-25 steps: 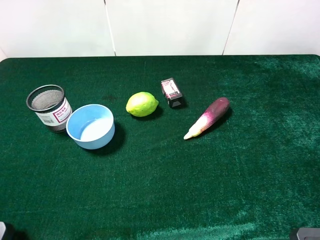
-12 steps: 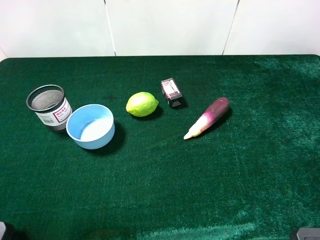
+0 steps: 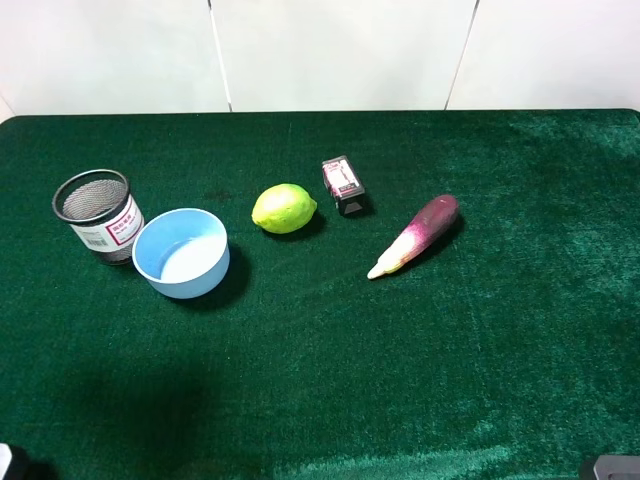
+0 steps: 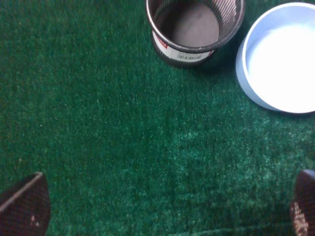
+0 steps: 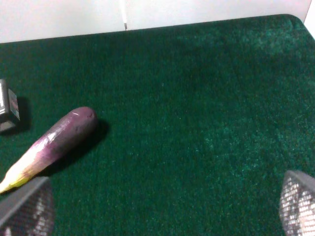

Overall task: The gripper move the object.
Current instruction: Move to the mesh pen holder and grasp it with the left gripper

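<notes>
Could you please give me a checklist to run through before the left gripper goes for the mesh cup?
1. Left gripper open: ok, fingers wide apart.
2. Mesh cup upright, empty: ok.
3. Cup between the fingers: not ok, it sits well ahead.
4. Gap between cup and blue bowl: cannot tell, very close.
5. Right gripper away from cup: ok, near the eggplant.

Worktop (image 3: 500,380): green cloth, velvety pile, sheen in patches.
Mesh cup (image 3: 98,215): black wire mesh, metal-looking, matt; white paper label (image 3: 120,232).
Bowl (image 3: 182,253): light blue, smooth, plastic-looking, soft sheen.
Lime (image 3: 284,208): finely dimpled skin, slight gloss.
Aubergine (image 3: 415,235): smooth, glossy skin.
Left claw (image 4: 164,210): pads (image 4: 25,209) dark, finely cross-hatched, matt.
Right claw (image 5: 161,205): pads (image 5: 27,209) grey, fine grid texture.
</notes>
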You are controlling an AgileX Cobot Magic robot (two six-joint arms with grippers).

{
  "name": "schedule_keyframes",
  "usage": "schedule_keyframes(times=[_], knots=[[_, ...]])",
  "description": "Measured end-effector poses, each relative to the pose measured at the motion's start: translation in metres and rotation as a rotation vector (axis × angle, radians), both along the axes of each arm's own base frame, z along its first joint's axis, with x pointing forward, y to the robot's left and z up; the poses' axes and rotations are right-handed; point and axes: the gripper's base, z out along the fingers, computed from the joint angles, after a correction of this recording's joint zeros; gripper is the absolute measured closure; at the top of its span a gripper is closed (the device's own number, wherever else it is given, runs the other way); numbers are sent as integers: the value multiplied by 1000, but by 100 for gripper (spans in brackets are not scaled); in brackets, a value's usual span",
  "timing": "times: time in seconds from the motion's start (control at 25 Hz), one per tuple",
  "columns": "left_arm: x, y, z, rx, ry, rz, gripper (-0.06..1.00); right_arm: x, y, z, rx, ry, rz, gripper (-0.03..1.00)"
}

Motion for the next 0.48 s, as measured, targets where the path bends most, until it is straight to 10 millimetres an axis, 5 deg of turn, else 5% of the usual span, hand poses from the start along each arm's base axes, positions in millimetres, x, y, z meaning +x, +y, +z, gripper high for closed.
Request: schedule_keyframes(times=[0.48], knots=[[74, 0, -45, 0, 64, 6, -5, 0, 0, 0, 0, 0, 0, 27]])
